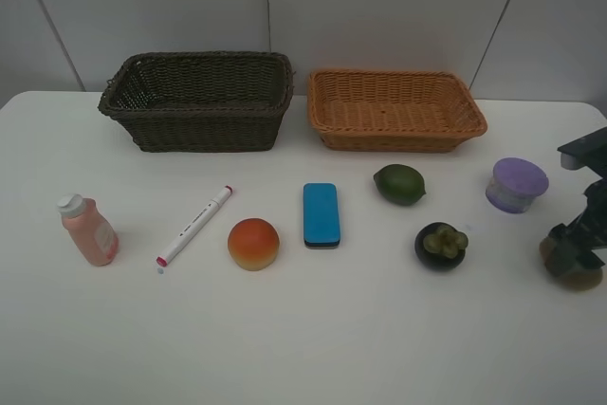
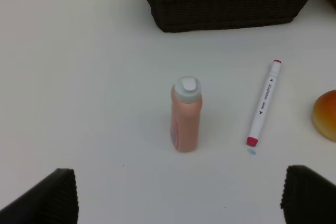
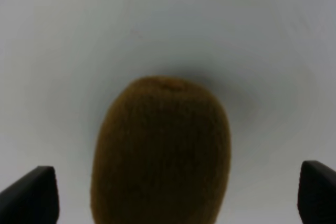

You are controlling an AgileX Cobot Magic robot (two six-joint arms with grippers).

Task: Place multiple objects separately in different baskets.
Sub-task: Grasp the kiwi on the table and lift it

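On the white table lie a pink white-capped bottle [image 1: 88,230], a white marker [image 1: 194,226], an orange-red fruit [image 1: 253,243], a blue eraser [image 1: 321,214], a green lime [image 1: 398,183], a dark mangosteen [image 1: 440,245] and a purple-lidded jar [image 1: 517,185]. The dark brown basket [image 1: 156,130] and the light orange basket [image 1: 327,125] stand behind them, both with nothing in them. My right gripper [image 1: 572,251] is open, low over the brown kiwi [image 3: 163,150], its fingers on either side. My left gripper [image 2: 178,192] is open and empty, short of the bottle [image 2: 186,115].
The left wrist view also shows the marker [image 2: 264,103], the edge of the fruit [image 2: 326,115] and the dark basket's wall [image 2: 226,9]. The kiwi [image 1: 580,278] lies near the table's right edge. A grey panelled wall stands behind the baskets.
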